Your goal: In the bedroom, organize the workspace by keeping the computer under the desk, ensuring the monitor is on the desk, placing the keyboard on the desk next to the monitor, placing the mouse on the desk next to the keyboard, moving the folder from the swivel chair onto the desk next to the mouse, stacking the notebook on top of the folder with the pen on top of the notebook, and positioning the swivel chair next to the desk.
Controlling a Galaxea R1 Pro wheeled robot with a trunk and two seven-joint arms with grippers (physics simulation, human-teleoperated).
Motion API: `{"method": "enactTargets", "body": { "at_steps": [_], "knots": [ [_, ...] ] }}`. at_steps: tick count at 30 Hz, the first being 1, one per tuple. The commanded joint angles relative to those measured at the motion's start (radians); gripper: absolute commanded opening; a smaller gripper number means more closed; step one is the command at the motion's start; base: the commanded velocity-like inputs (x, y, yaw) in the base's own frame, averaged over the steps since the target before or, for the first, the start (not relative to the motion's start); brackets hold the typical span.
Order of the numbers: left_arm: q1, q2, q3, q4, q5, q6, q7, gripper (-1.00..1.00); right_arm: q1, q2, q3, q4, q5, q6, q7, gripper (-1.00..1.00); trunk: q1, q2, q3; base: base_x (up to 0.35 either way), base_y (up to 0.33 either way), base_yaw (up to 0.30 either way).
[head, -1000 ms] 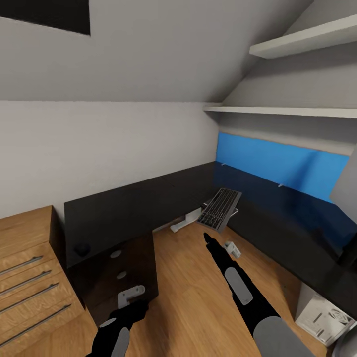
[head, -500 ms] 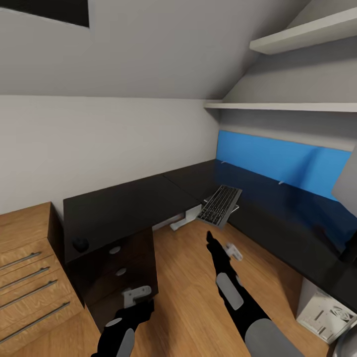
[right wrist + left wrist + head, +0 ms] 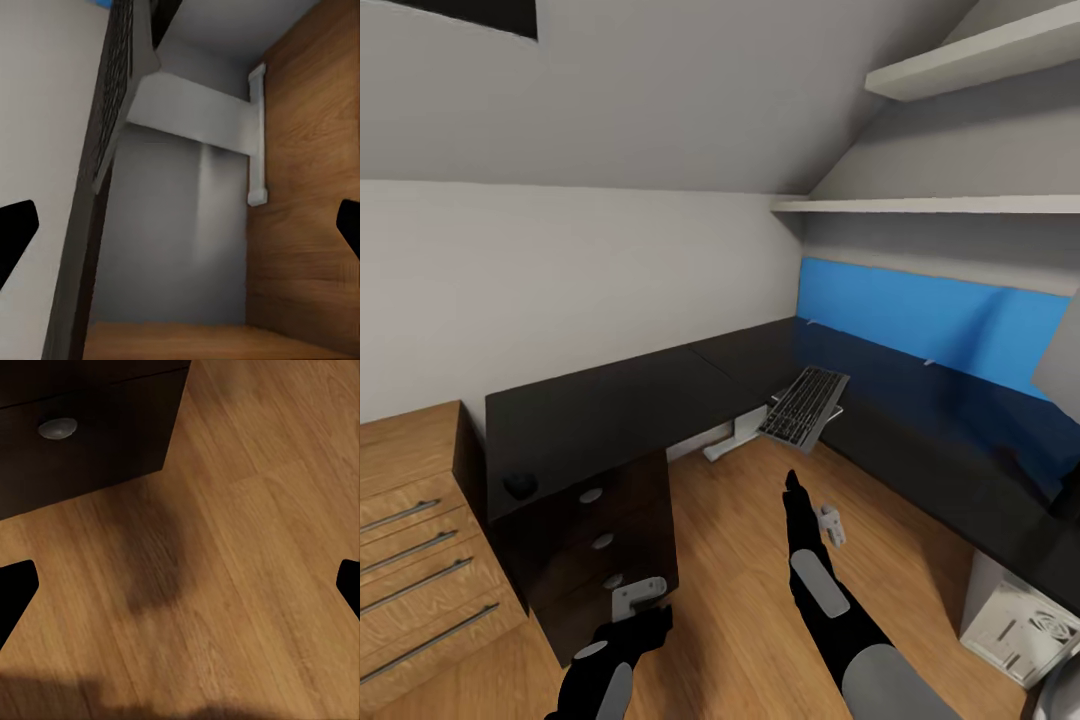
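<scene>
The desk (image 3: 620, 405) is a glossy black L running from the left to the far right. The keyboard (image 3: 804, 404) lies tilted at the inner corner, hanging over the desk's edge; its keyed face (image 3: 118, 75) also shows in the right wrist view. On the desk's left end sits the small dark mouse (image 3: 519, 485). The white computer (image 3: 1020, 630) stands under the desk at the right. My right gripper (image 3: 828, 524) (image 3: 180, 232) hovers open over the floor, short of the keyboard. My left gripper (image 3: 637, 594) (image 3: 180, 592) is open beside the drawer unit. Folder, notebook, pen and swivel chair are out of view.
A black drawer unit (image 3: 595, 540) with silver knobs stands under the desk's left end, and a wooden dresser (image 3: 415, 540) is left of it. A white desk leg (image 3: 732, 440) sits under the corner. A blue wall panel (image 3: 925, 320) and shelves (image 3: 930, 205) hang above.
The head view has shifted a little, showing more of the desk top. My right arm has drawn back slightly toward me. The keyboard and mouse have stayed where they were.
</scene>
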Motion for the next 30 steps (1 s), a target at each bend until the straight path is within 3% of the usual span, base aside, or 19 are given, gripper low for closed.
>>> {"method": "enactTargets", "body": {
  "at_steps": [1, 4, 12, 15, 20, 25, 30],
  "knots": [
    [-0.001, 0.000, -0.001, -0.001, 0.010, 0.003, 0.009, 1.00, -0.001, 0.000, 0.003, 0.000, -0.014, -0.006, 0.004, 1.00, 0.004, -0.008, -0.004, 0.000, 0.000, 0.000],
    [-0.001, 0.000, -0.002, -0.001, 0.010, 0.004, 0.009, 1.00, 0.000, 0.000, 0.003, -0.001, -0.023, -0.007, 0.013, 1.00, 0.015, -0.029, -0.014, 0.000, 0.000, 0.000],
    [-0.001, 0.000, -0.002, -0.001, 0.010, 0.005, 0.009, 1.00, 0.001, 0.000, 0.003, 0.000, -0.030, -0.004, 0.172, 1.00, 0.015, -0.029, -0.014, 0.000, 0.000, 0.000],
    [0.001, 0.000, -0.002, 0.001, 0.010, 0.005, 0.008, 1.00, 0.002, 0.000, 0.005, 0.013, -0.030, -0.004, 0.193, 1.00, 0.015, -0.029, -0.014, 0.000, 0.000, 0.000],
    [0.001, 0.000, -0.003, 0.001, 0.010, 0.005, 0.008, 1.00, 0.002, 0.000, 0.004, 0.018, -0.031, -0.003, 0.198, 1.00, 0.015, -0.029, -0.014, 0.000, 0.000, 0.000],
    [0.009, 0.000, -0.003, -0.006, 0.009, 0.005, 0.006, 1.00, 0.002, 0.000, 0.003, 0.019, -0.059, -0.003, 0.201, 1.00, 0.015, -0.029, -0.014, 0.000, 0.000, 0.000],
    [0.070, 0.000, -0.007, -0.103, 0.009, 0.019, 0.006, 1.00, 0.002, 0.000, 0.002, 0.020, -0.081, -0.003, 0.201, 1.00, 0.015, -0.029, -0.014, 0.000, 0.000, 0.000]
  ]
}}
